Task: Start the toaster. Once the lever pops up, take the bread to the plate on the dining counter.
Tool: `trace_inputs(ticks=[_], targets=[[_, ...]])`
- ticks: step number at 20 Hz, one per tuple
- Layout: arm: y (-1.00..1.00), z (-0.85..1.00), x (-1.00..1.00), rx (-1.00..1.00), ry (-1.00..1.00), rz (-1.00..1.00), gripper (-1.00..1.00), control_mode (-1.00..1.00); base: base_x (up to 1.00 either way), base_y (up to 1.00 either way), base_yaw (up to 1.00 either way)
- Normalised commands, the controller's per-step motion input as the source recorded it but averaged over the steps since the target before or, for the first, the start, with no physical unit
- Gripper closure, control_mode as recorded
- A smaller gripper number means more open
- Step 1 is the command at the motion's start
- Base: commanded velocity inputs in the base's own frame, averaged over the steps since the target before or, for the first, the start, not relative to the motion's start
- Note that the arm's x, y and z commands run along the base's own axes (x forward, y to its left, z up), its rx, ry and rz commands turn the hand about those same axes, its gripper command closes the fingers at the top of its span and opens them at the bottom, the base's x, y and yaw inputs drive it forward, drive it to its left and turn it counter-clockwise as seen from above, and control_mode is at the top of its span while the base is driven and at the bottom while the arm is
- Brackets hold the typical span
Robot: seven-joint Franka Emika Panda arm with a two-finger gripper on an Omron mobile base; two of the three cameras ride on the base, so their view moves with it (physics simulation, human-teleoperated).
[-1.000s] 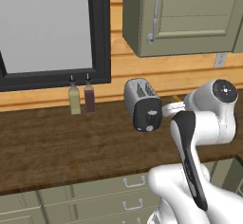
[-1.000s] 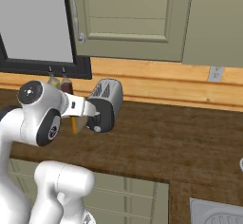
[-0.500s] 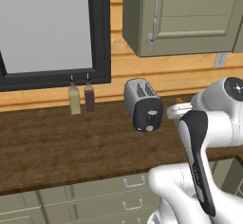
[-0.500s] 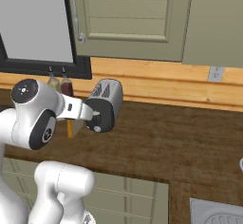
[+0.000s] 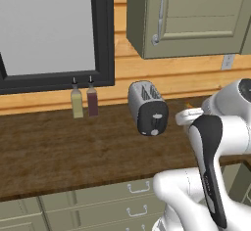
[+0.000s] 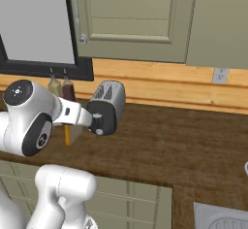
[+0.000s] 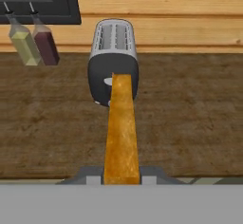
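**Slice out, arm backing off the toaster**

Since a second ago I've drawn the hand back from the toaster, and the slice has come with it. The toaster itself hasn't budged.

Nearest me, the gripper [image 7: 122, 178] is clamped tight on the near end of the bread [image 7: 122, 133]. I see the slice edge-on as a golden crust strip, its long axis running straight away from the fingers toward the toaster [image 7: 114, 57]. In the hand view its far tip overlaps the black end panel, but the right base view shows a gap, so I judge the bread clear of the slots.

The toaster sits dead ahead on the dark worktop [image 7: 190, 114], black panel facing me. The pale lever [image 5: 156, 117] is on that panel, but I can't tell its height.

Farther back and to the left, two bottles [image 7: 22, 42] stand against the wood wall.

The count is one slice, one toaster with two slots, two bottles and one arm.

I reckon the carry to the plate on the dining counter comes next, so the hand must swing away from this wall.
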Motion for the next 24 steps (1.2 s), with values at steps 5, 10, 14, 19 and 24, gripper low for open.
trace_inputs(ticks=[5, 10, 14, 19, 24], targets=[[0.0, 0.0, -0.16, 0.0, 0.0, -0.04, 1.0, -1.0, 0.0, 0.0, 0.0], [0.0, 0.0, 0.0, 0.0, 0.0, -0.04, 1.0, 1.0, 0.0, 0.0, 0.0], [0.0, 0.0, 0.0, 0.0, 0.0, 0.0, 1.0, 1.0, -0.49, 0.0, 0.02], [0.0, 0.0, 0.0, 0.0, 0.0, 0.0, 1.0, 1.0, -0.67, 0.51, 0.35], [0.0, 0.0, 0.0, 0.0, 0.0, 0.0, 1.0, 1.0, -0.26, 0.79, 0.75]])
